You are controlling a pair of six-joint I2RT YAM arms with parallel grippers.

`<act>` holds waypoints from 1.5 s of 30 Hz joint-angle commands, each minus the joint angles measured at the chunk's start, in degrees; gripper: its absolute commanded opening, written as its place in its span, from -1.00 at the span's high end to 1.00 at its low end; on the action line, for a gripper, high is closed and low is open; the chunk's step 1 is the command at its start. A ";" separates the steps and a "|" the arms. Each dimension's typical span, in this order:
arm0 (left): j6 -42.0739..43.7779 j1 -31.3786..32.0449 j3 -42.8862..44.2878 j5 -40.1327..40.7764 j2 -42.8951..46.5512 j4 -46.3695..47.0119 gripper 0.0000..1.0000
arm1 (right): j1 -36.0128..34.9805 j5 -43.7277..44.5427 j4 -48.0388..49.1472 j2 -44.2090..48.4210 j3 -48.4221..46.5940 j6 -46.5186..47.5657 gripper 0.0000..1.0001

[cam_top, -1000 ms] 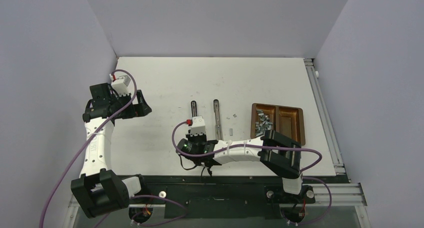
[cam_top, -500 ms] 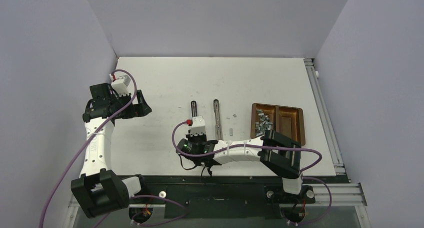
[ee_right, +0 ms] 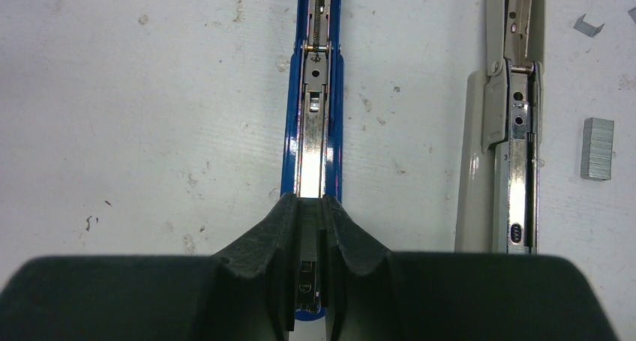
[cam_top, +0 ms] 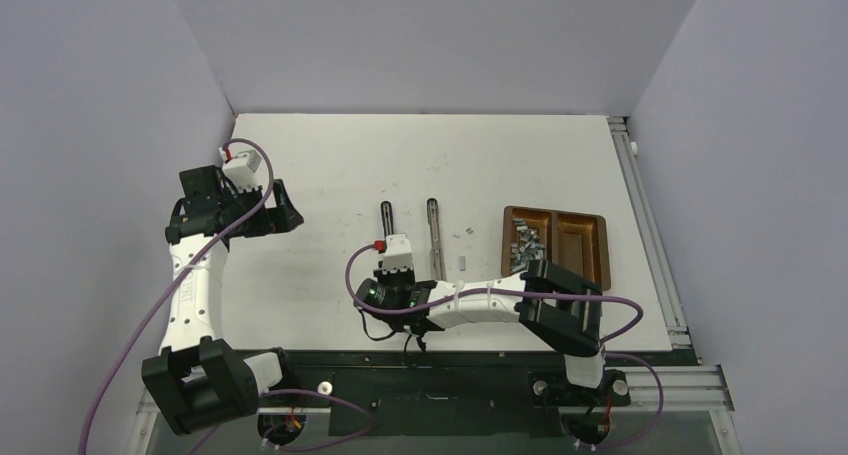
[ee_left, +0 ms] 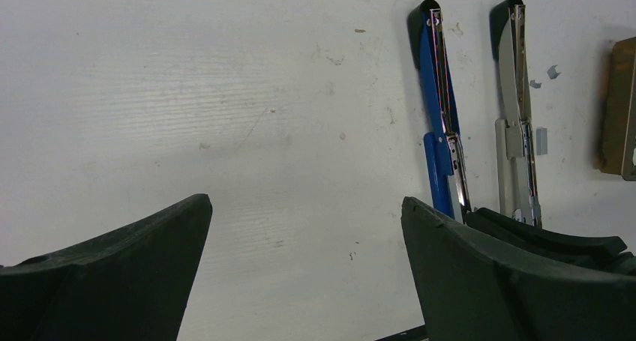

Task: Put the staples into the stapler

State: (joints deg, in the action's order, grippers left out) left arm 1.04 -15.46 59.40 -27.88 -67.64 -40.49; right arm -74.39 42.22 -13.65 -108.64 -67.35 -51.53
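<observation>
Looks like we're at the drop-it-in step. The right gripper (ee_right: 313, 228) is clenched on what I read as a short staple strip (ee_right: 309, 240), parked right over the open channel of the blue stapler (ee_right: 315, 116). Next move, I'd guess: line the strip up with the rail, lower it, let go, with not much room sideways.

The rest of the staples (cam_top: 527, 242) sit in the wooden tray (cam_top: 580, 240), around 3 o'clock from those fingers in the top view, well apart. A spare strip (ee_right: 598, 148) lies at 2 o'clock, just beside the grey stapler (ee_right: 514, 169). The left gripper (ee_left: 305, 206) hangs wide open off at 10 o'clock, holding nothing.
</observation>
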 commanded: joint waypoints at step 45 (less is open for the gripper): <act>-0.51 0.13 3.06 -1.43 1.16 0.52 -0.92 | 15.43 -6.92 -8.13 23.52 6.45 7.11 -0.03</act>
State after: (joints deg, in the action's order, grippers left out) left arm 0.64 -15.46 59.83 -27.92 -67.61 -40.58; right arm -63.00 36.99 -17.41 -89.60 -64.47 -46.50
